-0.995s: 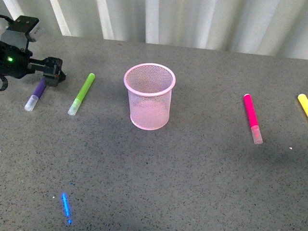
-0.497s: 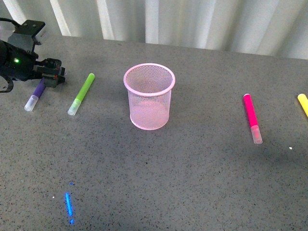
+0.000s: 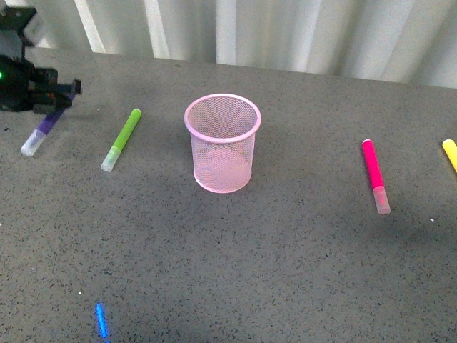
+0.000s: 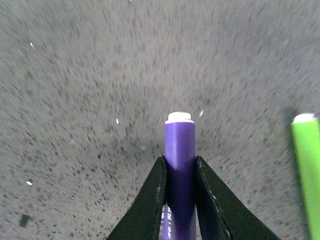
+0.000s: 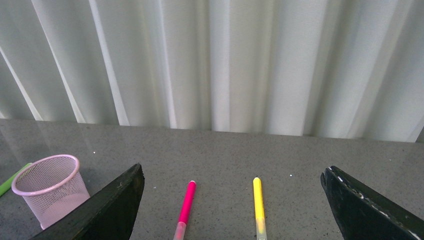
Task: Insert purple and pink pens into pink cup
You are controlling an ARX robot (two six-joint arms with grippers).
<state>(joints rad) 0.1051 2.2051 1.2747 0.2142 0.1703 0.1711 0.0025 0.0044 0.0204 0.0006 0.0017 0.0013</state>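
Note:
At the far left of the front view my left gripper [image 3: 63, 93] is shut on the purple pen [image 3: 37, 133], whose clear cap hangs down toward the near left, lifted off the table. The left wrist view shows the purple pen [image 4: 180, 165] squeezed between both black fingers [image 4: 150, 205]. The pink cup [image 3: 222, 143] stands upright mid-table, with nothing showing inside it. The pink pen [image 3: 374, 174] lies flat to the right of the cup. In the right wrist view the pink pen [image 5: 184, 204] lies ahead of my right gripper [image 5: 230, 200], which is open and holds nothing.
A lime-green marker [image 3: 121, 138] lies between the left gripper and the cup. A yellow marker [image 3: 450, 153] lies at the right edge, beside the pink pen. White curtains [image 3: 250, 32] hang behind the grey table [image 3: 285, 264].
The left gripper has risen and moved left with the purple pen, whose capped end has left the table. The cup and the other markers have not moved.

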